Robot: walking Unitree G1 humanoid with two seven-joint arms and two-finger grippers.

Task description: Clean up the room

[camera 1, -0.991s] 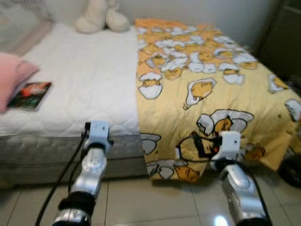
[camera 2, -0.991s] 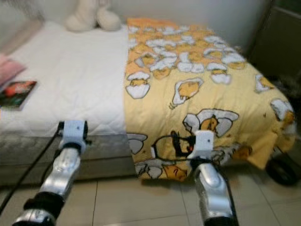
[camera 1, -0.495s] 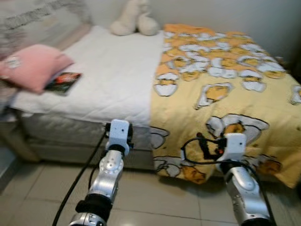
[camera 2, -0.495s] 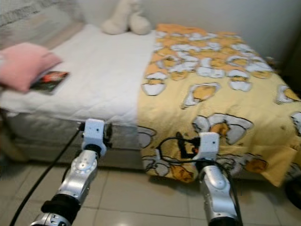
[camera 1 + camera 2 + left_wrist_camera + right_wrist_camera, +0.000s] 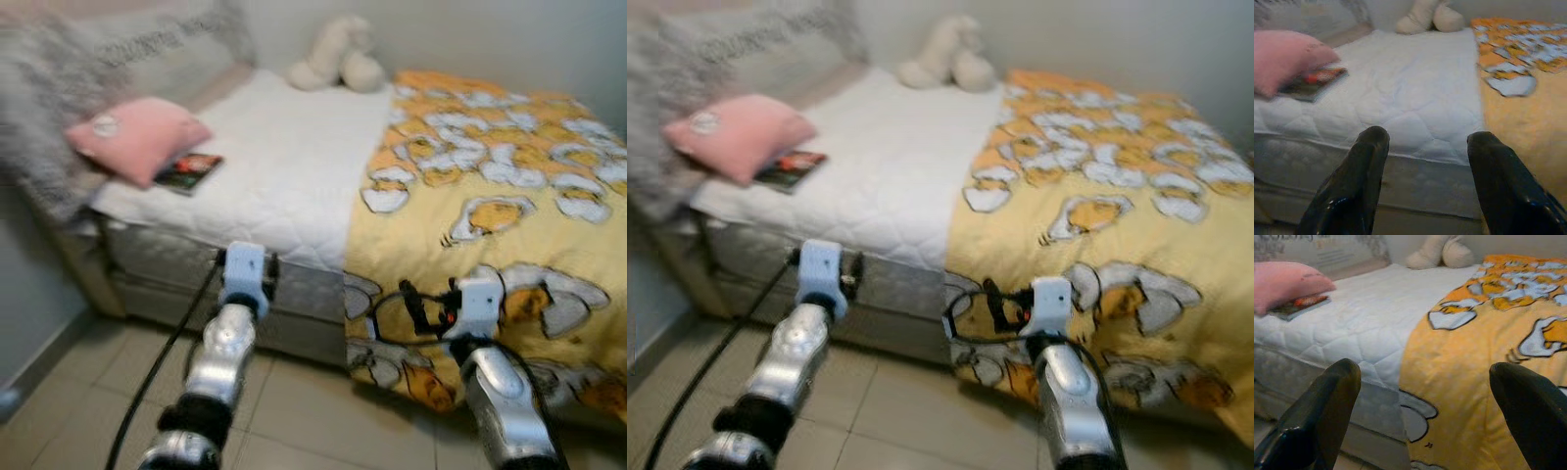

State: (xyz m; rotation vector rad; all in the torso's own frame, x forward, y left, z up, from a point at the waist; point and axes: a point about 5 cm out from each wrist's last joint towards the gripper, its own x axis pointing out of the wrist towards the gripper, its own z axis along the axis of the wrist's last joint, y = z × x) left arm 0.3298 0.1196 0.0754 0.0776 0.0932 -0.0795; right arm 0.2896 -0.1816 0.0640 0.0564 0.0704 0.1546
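pillow (image 5: 140, 137), pink, lay at the bed's (image 5: 294, 186) left end, its edge over a book (image 5: 189, 172) on the white mattress. left gripper (image 5: 1425, 147) hung spread wide before the mattress edge. yellow blanket (image 5: 500, 215) covered the right side; right gripper (image 5: 1425, 377) was spread wide before it. plush toy (image 5: 341, 54) sat at the far wall.

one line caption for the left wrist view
Open left gripper faces a white mattress with pink pillow and book.
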